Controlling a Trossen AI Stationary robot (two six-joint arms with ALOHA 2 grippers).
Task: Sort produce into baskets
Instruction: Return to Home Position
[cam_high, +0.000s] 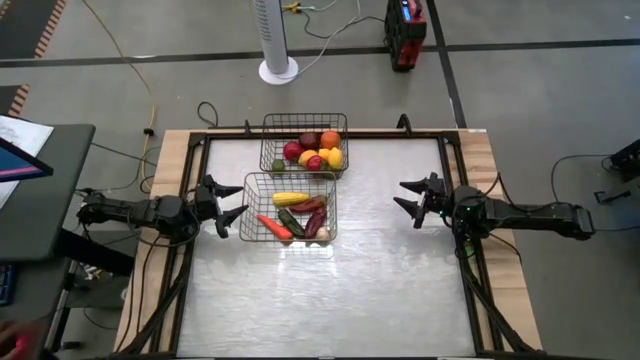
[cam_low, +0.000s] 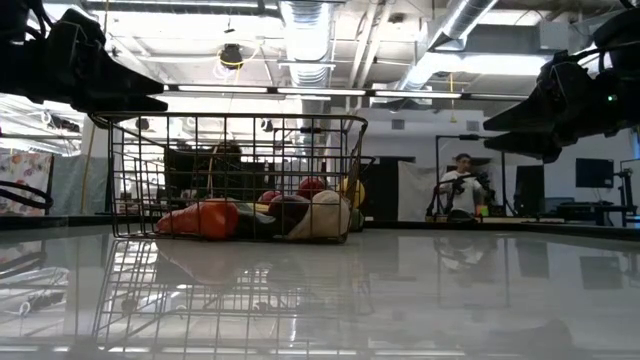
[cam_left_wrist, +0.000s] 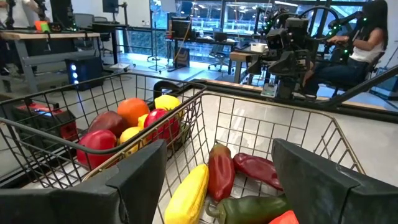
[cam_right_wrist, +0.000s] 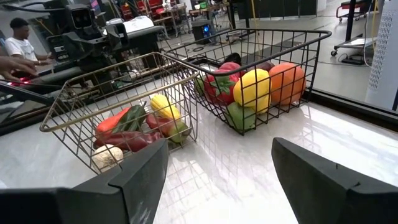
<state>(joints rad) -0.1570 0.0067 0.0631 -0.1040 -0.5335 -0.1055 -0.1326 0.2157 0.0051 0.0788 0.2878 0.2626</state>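
Observation:
Two wire baskets stand on the table. The far basket (cam_high: 304, 146) holds round red, orange, yellow and green fruits (cam_right_wrist: 252, 87). The near basket (cam_high: 290, 207) holds yellow corn (cam_high: 290, 198), an orange carrot (cam_high: 274, 227), dark red and green long vegetables (cam_left_wrist: 249, 186) and a pale bulb (cam_right_wrist: 107, 155). My left gripper (cam_high: 232, 205) is open and empty, left of the near basket, above the table. My right gripper (cam_high: 412, 198) is open and empty, to the baskets' right, above the table.
The table's bare shiny top (cam_high: 330, 300) spreads in front of the baskets and to their right. A black frame and wooden border (cam_high: 480, 160) ring the table. People sit at desks in the room beyond (cam_low: 462, 180).

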